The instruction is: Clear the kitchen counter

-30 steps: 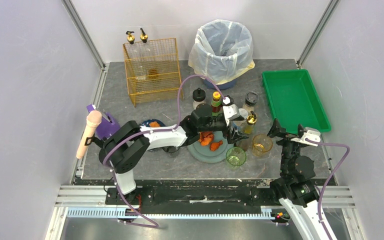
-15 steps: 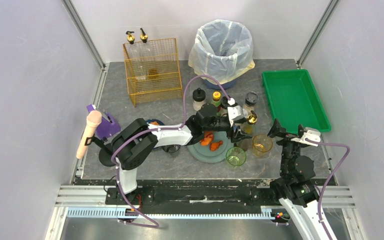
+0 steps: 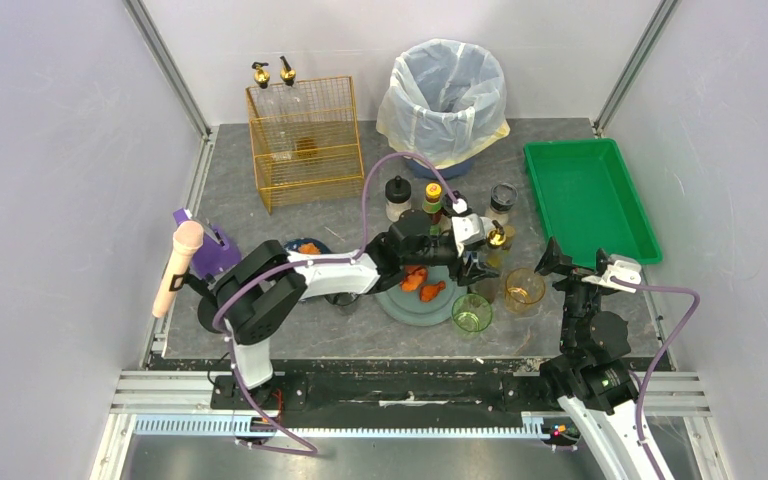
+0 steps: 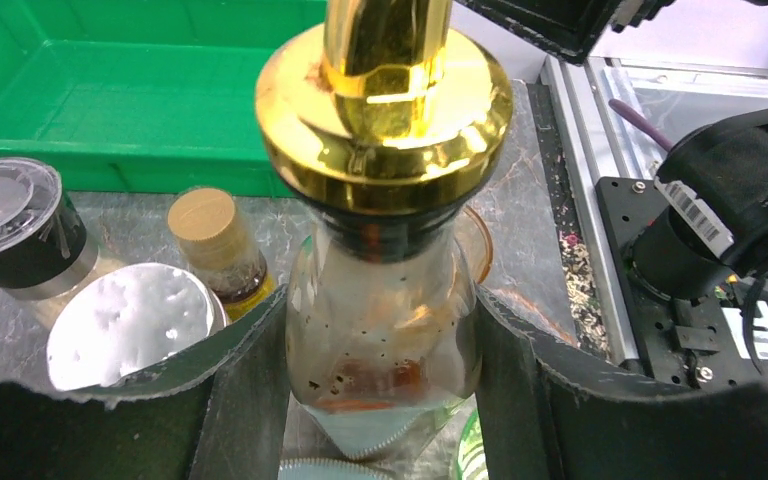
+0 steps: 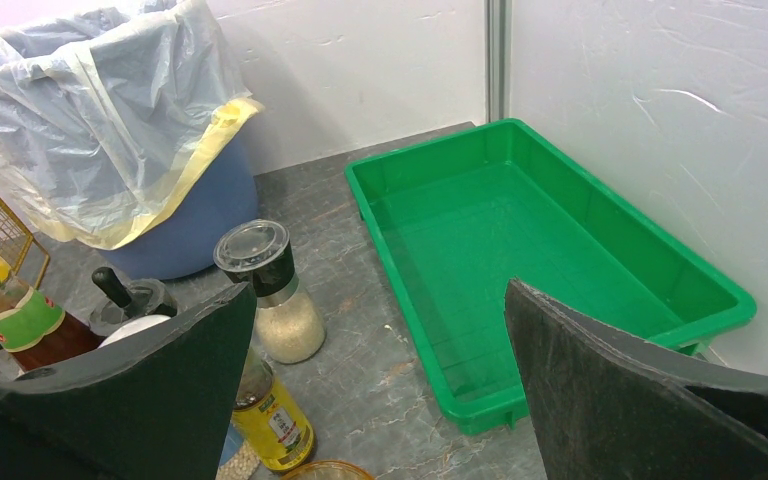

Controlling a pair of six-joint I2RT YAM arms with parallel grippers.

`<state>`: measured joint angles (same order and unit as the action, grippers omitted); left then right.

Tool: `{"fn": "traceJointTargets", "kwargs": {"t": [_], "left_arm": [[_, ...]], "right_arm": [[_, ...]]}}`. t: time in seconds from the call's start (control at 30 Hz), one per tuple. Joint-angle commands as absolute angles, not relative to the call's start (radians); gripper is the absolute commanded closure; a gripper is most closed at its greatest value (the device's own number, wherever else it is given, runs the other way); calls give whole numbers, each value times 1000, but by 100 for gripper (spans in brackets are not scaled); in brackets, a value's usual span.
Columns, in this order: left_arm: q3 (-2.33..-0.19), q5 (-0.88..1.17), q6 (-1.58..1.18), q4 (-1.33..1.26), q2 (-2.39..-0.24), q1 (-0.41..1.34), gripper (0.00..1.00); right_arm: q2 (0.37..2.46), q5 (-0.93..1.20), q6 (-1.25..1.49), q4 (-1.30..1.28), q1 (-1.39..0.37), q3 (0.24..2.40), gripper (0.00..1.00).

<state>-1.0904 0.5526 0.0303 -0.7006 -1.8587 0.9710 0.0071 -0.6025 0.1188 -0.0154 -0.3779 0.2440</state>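
Note:
The kitchen counter is a dark grey veined slab crowded with bottles and dishes. My left gripper reaches across a grey plate to a clear glass bottle with a gold pourer top. In the left wrist view both black fingers press against the sides of that bottle, which stands upright between them. My right gripper hovers at the near right, wide open, nothing between its pads.
A green tray lies at the right. A lined bin and a gold wire basket stand at the back. A green glass, an amber cup, a grinder and sauce bottles crowd the centre.
My left gripper has barely moved and narrowed its jaws round the gold-topped bottle. The right arm has stayed still.

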Motion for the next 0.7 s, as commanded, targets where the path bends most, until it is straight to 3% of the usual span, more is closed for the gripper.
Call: {"fn": "traceJointTargets", "kwargs": {"t": [0.0,0.37,0.67], "left_arm": [[-1083,532,87,-722,-1700,974,94],[-1094,459,104,-536,-1483,974,98],[-1183,234,135,-230,-1301,970,98]], "right_arm": [[-161,-613,103,11,-386,269,2],[-160,-621,99,12,-387,265,2],[-161,-622,99,11,-387,265,2]]}}
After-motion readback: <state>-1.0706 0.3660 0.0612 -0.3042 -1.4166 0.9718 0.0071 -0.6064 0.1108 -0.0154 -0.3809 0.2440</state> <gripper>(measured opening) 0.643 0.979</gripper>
